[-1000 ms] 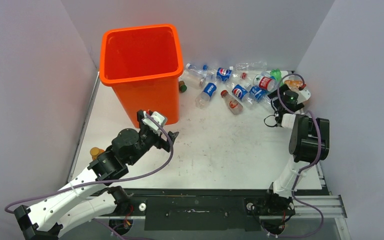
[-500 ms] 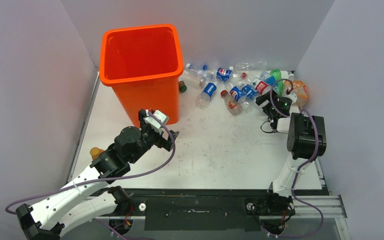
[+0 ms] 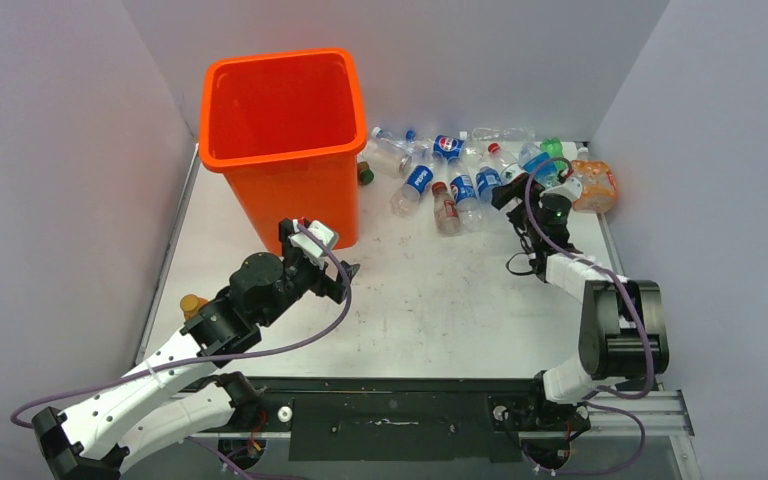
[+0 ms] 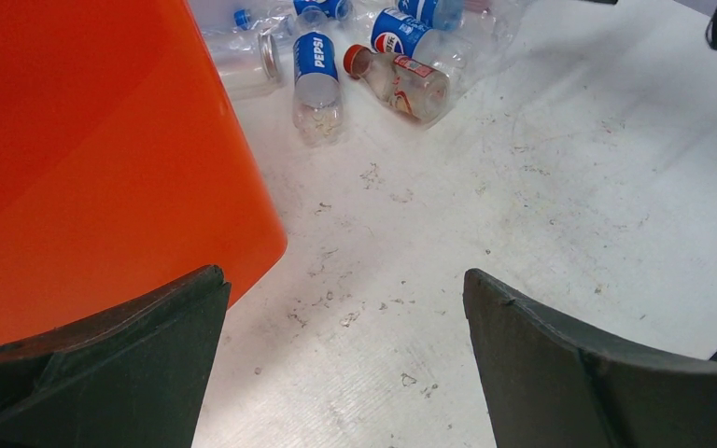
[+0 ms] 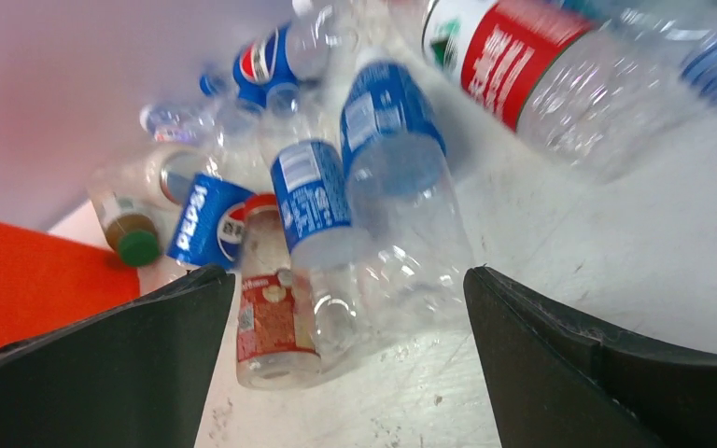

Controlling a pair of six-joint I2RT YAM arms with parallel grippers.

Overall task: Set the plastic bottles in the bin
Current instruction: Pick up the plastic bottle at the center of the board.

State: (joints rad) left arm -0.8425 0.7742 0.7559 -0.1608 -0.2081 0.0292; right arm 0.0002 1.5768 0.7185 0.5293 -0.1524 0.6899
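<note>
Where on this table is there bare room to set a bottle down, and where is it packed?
Bare: the middle of the table, bordered by the bin, the plastic bottles on its far side, the left arm and the right arm. Crowded: the far strip from the bin to the right wall, bottles lying packed together.

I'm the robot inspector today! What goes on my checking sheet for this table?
Surface: white table, scuffed with dark specks.
Job's things: orange bin upright at far left; plastic bottles lying heaped at far right; one orange bottle beside the left arm.
Clutter: nothing seen.
Grippers: left gripper open, empty, by the bin; right gripper open over the bottles, holding none.
Cables: purple cables looped along both arms.
Surroundings: plain pale walls on three sides.
</note>
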